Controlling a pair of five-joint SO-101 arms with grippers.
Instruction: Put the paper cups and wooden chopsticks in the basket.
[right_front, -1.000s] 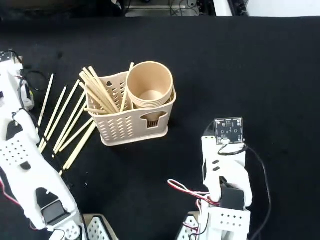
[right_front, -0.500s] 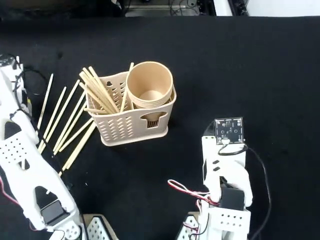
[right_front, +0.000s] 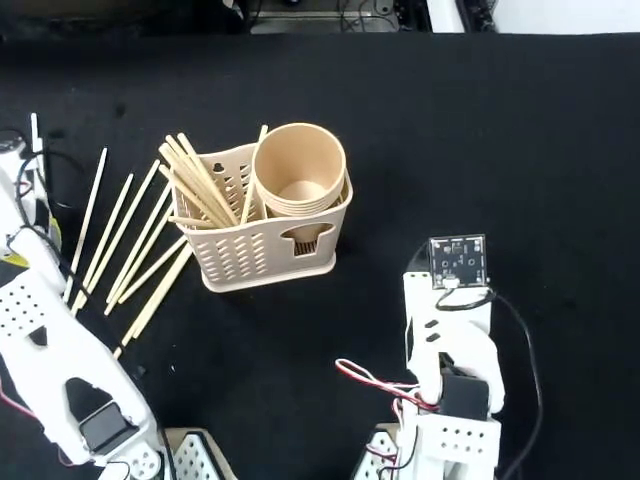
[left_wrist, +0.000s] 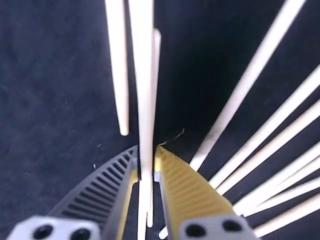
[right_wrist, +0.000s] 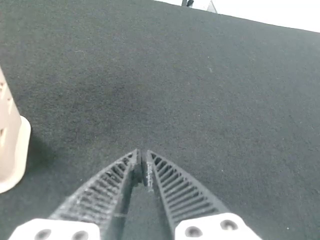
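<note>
Wooden, light and stiff, yet thin and prone to swivel in a pinch (probably steadier if taken nearer mid-length): one chopstick (left_wrist: 142, 75), clamped near its end between the jaws of the left gripper (left_wrist: 146, 150), down among the loose chopsticks (right_front: 140, 250) fanned on the black cloth (right_front: 480, 130) beside the basket (right_front: 260, 255). Paper cups (right_front: 300, 175) already nested inside. Sat folded back, well apart from the basket: right gripper (right_wrist: 143, 167), pressed together on nothing.

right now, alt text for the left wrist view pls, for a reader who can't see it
The left gripper pinches one wooden chopstick between its grey and yellow fingers, seen over a black table. More loose chopsticks lie fanned out on the table beside it.
</note>
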